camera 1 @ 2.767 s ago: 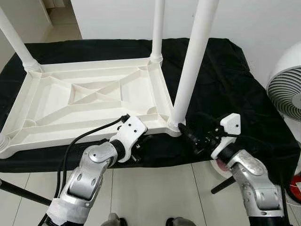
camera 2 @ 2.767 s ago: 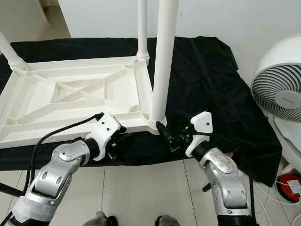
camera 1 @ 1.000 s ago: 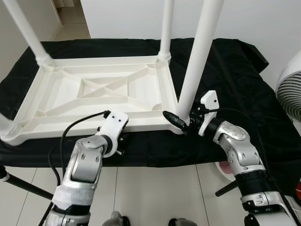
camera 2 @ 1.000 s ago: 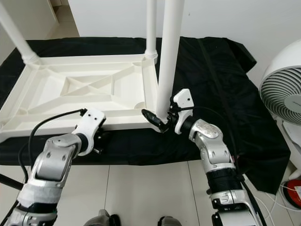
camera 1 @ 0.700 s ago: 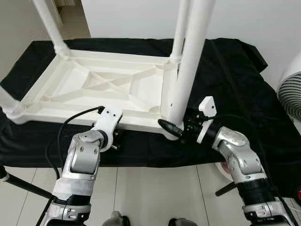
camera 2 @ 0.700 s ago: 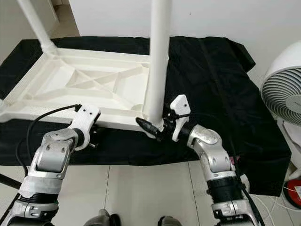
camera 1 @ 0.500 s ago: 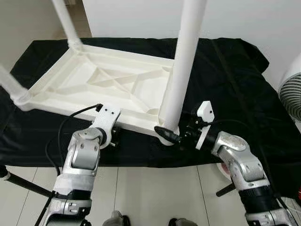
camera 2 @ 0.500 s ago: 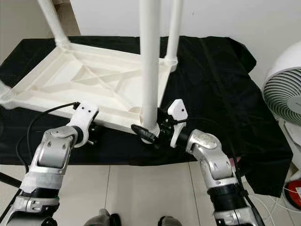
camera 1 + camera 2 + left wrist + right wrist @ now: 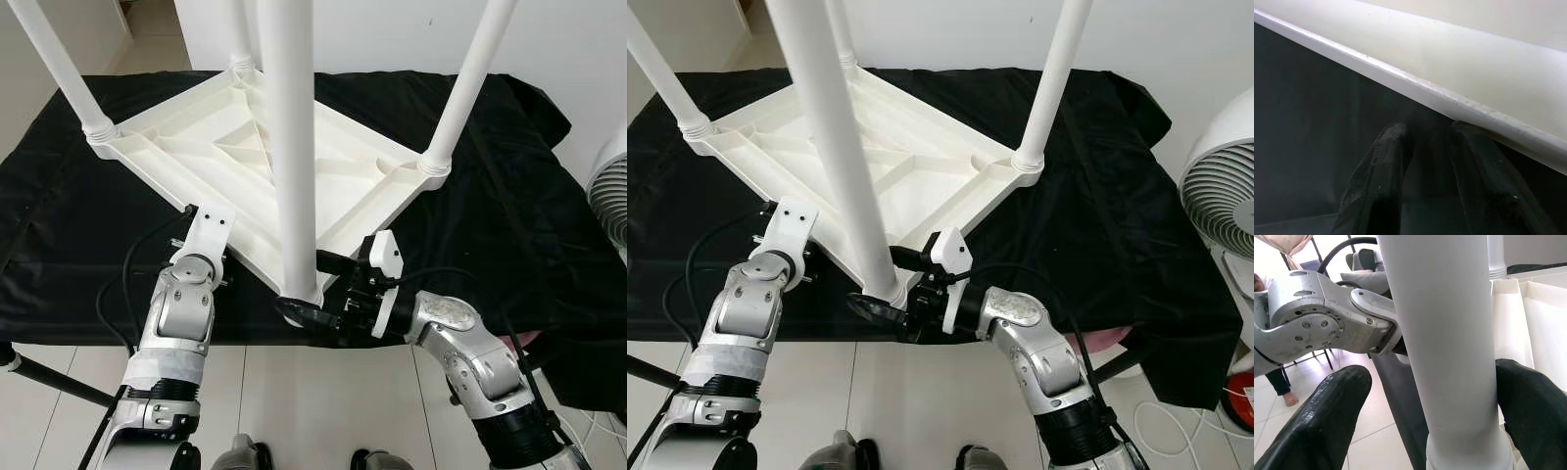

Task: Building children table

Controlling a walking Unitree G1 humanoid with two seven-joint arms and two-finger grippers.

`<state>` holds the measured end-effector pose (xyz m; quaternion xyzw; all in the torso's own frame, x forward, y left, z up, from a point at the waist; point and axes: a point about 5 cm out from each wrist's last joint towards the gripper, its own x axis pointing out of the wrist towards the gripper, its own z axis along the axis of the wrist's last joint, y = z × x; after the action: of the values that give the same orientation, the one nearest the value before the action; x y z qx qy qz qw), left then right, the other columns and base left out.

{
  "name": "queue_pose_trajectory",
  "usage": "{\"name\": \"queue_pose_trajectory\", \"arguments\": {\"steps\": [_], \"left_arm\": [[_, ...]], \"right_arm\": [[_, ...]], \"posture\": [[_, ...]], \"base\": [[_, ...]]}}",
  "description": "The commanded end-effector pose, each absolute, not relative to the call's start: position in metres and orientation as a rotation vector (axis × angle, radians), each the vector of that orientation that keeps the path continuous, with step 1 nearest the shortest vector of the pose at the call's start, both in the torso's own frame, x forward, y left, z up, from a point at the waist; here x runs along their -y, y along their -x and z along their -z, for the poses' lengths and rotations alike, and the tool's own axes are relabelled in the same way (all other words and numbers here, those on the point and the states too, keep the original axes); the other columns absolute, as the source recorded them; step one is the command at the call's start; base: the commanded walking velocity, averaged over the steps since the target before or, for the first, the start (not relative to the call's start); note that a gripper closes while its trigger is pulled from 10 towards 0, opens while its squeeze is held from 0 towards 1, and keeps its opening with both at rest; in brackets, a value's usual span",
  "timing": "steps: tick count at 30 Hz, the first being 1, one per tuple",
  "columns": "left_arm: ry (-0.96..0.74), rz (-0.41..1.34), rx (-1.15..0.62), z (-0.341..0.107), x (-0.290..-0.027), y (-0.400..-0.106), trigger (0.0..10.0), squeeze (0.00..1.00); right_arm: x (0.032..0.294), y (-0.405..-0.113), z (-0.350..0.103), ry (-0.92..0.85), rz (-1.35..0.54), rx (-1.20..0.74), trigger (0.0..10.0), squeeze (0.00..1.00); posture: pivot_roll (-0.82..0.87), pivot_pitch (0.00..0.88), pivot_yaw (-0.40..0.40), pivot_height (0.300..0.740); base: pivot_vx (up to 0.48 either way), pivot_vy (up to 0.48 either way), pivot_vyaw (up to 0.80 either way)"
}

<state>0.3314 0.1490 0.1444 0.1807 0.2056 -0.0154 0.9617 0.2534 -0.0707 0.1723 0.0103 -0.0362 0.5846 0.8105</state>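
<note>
The white plastic table (image 9: 338, 171) lies upside down on the black cloth (image 9: 509, 196), turned so one corner points at me, its legs standing up. My right gripper (image 9: 306, 286) is at the base of the nearest leg (image 9: 289, 147). It is open, with one black finger on each side of the leg. In the right wrist view, one finger (image 9: 1533, 401) touches the leg and the other finger (image 9: 1327, 421) stands off it. My left gripper (image 9: 1430, 129) is beside the table's near rim (image 9: 1449, 98). Its fingers are almost together, with nothing between them.
A white fan (image 9: 1225, 211) stands at the right, beyond the cloth's edge. Pale tiled floor (image 9: 274, 411) runs below the cloth's front edge, and a black stand leg (image 9: 49, 382) crosses it at the lower left. A person's foot (image 9: 1286, 399) shows on the floor.
The table has turned on the cloth. The corner with the nearest leg swung left and toward me, and my right gripper went along with it. The left gripper stayed beside the near rim.
</note>
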Motion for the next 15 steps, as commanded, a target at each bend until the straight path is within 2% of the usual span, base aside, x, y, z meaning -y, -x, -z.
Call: {"name": "queue_pose_trajectory", "arguments": {"steps": [1, 3, 4, 6, 8, 12, 15], "left_arm": [[-0.381, 0.03, -0.359, -0.153, -0.143, -0.336, 10.0, 0.0], [-0.381, 0.036, -0.356, -0.152, -0.142, -0.335, 10.0, 0.0], [-0.381, 0.044, -0.361, -0.15, -0.143, -0.331, 10.0, 0.0], [-0.381, 0.044, -0.361, -0.15, -0.143, -0.331, 10.0, 0.0], [-0.359, 0.05, -0.385, -0.144, -0.144, -0.32, 10.0, 0.0], [-0.343, 0.056, -0.4, -0.142, -0.144, -0.315, 10.0, 0.0], [-0.313, 0.069, -0.39, -0.148, -0.135, -0.298, 10.0, 0.0]], "right_arm": [[0.06, -0.246, -0.17, -0.043, -1.303, 0.065, 10.0, 0.0], [0.061, -0.248, -0.172, -0.041, -1.279, 0.076, 10.0, 0.0], [0.07, -0.255, -0.176, -0.03, -1.196, 0.103, 10.0, 0.0], [0.07, -0.255, -0.176, -0.03, -1.196, 0.103, 10.0, 0.0], [0.09, -0.267, -0.182, -0.013, -1.05, 0.139, 10.0, 0.0], [0.098, -0.27, -0.184, -0.008, -0.996, 0.15, 10.0, 0.0], [0.109, -0.274, -0.186, -0.02, -0.926, 0.155, 10.0, 0.0]], "posture": [[-0.14, 0.101, 0.063, 0.74], [-0.14, 0.101, 0.063, 0.74], [-0.14, 0.102, 0.061, 0.74], [-0.14, 0.102, 0.061, 0.74], [-0.13, 0.106, 0.059, 0.74], [-0.13, 0.106, 0.059, 0.74], [-0.12, 0.107, 0.055, 0.74]], "base": [[0.0, 0.0, 0.0], [0.0, 0.0, 0.0], [0.0, 0.0, 0.0], [0.0, 0.0, 0.0], [0.0, 0.0, 0.0], [0.0, 0.0, 0.0], [0.0, 0.0, 0.0]]}}
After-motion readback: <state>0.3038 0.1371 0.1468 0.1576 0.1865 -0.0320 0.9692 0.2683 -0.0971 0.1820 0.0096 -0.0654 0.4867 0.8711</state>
